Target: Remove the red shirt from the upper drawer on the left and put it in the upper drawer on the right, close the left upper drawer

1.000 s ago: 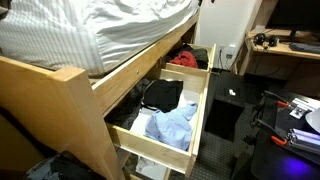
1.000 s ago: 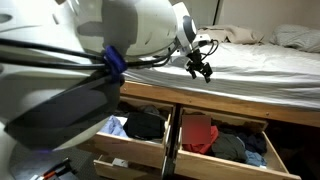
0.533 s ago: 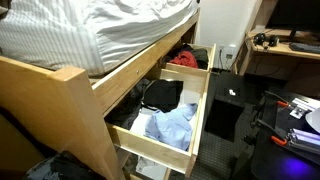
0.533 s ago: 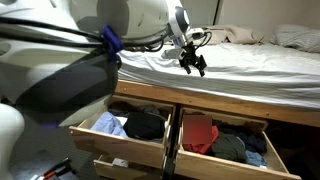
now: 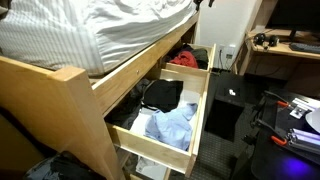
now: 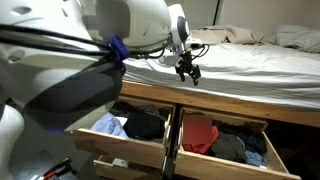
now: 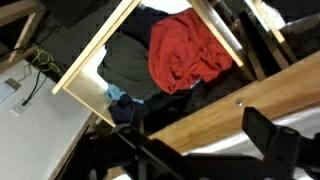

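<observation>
Your gripper hangs over the near edge of the bed, well above the drawers, and it holds nothing. In the wrist view its dark fingers stand spread wide, with only the wooden bed rail behind the gap. In one exterior view the jaws are also seen open; in the other the gripper is cut off at the top edge. Both upper drawers are pulled out. The red shirt lies crumpled in the right drawer, at the end next to the left drawer. From the wrist you see the shirt resting on a heap of dark clothes and touching them. The left drawer stands open and holds a light-blue garment at its outer end. A black garment lies just beside it, toward the right drawer. In an exterior view the red shirt shows only as a small patch beyond the left drawer.
</observation>
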### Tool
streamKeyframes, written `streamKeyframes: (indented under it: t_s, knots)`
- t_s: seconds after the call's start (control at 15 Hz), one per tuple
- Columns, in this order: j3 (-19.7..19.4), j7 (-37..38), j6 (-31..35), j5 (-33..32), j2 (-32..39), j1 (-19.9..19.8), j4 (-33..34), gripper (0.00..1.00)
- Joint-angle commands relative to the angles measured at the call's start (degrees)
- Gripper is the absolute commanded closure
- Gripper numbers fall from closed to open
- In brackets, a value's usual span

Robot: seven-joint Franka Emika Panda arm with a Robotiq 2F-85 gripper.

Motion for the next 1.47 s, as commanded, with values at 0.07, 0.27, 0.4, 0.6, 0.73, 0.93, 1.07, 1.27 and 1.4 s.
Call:
streamKeyframes:
  t_s: [0.07, 0.27, 0.4, 0.6, 0.73, 0.93, 1.07, 1.27, 1.4]
  knots:
    - [-4.3, -2.9, -3.6, 7.6, -3.8, 0.8, -2.9, 0.0]
    - [-6.2, -4.9, -9.9, 13.4, -5.1, 2.9, -2.0, 0.0]
    - [-7.8, -6.5, -15.1, 14.9, -4.3, 5.4, 0.0, 0.0]
    - [-7.4, -4.6, -11.8, 13.4, -4.7, 4.7, -1.4, 0.0]
    - [-7.5, -4.6, -11.7, 13.4, -4.7, 4.8, -1.4, 0.0]
    - [-8.9, -8.0, -16.8, 16.1, -6.9, 6.9, -1.3, 0.0]
    - [-9.8, -9.0, -18.5, 18.4, -7.6, 7.6, -3.4, 0.0]
    - [-11.7, -10.8, -24.7, 22.4, -8.5, 10.2, -3.0, 0.0]
    - [-13.0, -12.8, -28.7, 23.4, -9.0, 12.2, -2.4, 0.0]
